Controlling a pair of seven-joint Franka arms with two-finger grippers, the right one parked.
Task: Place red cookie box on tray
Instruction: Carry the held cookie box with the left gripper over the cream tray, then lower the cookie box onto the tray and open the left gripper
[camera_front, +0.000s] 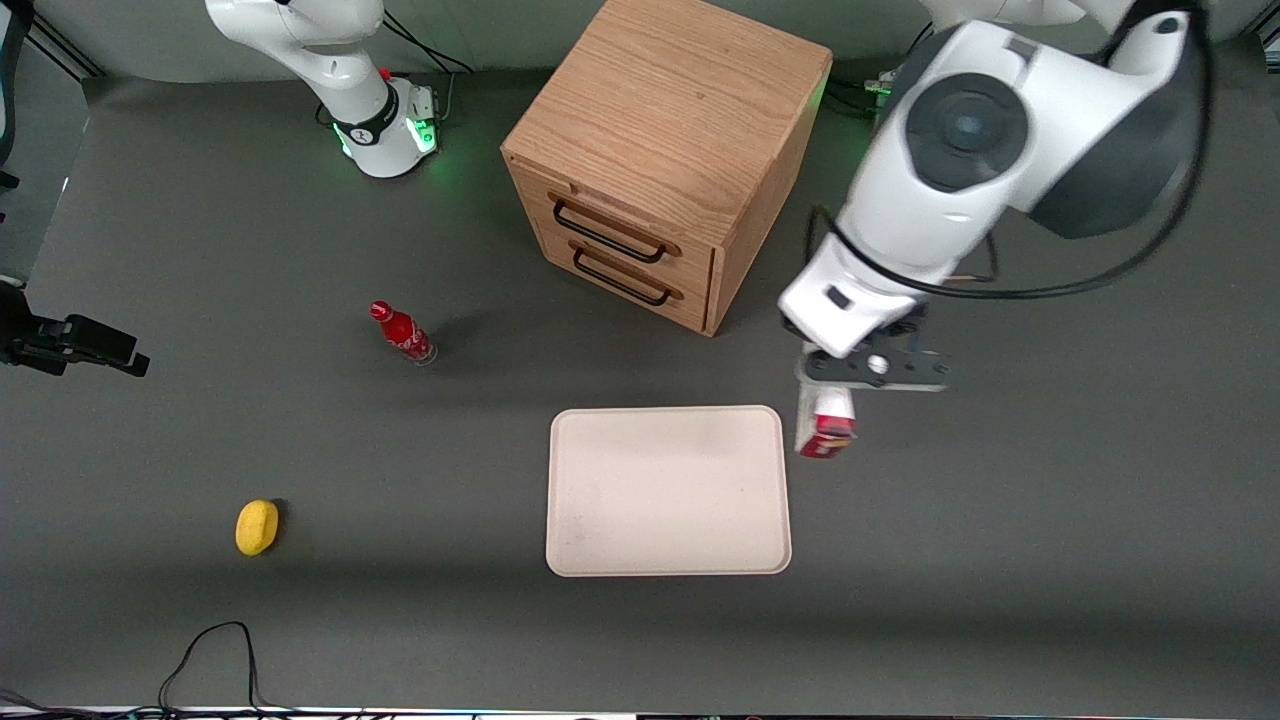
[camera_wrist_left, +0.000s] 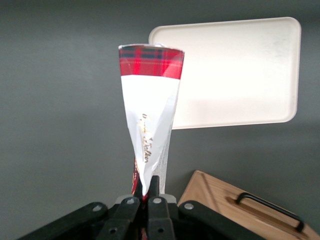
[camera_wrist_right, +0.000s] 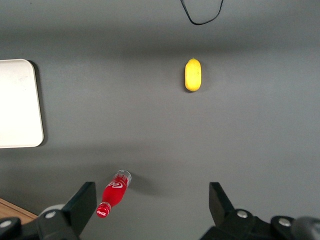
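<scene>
Tool (camera_wrist_left: 148, 192) is clamped shut on the narrow end of the red cookie box (camera_wrist_left: 150, 120), holding it just beside the tray's (camera_front: 668, 490) edge toward the working arm's end of the counter (camera_front: 1000, 560). Box: pale white face with small print, red tartan band across the end away from the tool, dark red edge. Tray: cream, rounded corners, low rim, nothing in it. Wooden two-drawer cabinet (camera_front: 660, 160) stands farther from the camera, both drawers closed.

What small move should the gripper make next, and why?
Probably carry the box sideways toward the parked arm's end until it hangs over the tray. The gripper is shut on the box, which hangs beside the tray's edge, not yet above it.
</scene>
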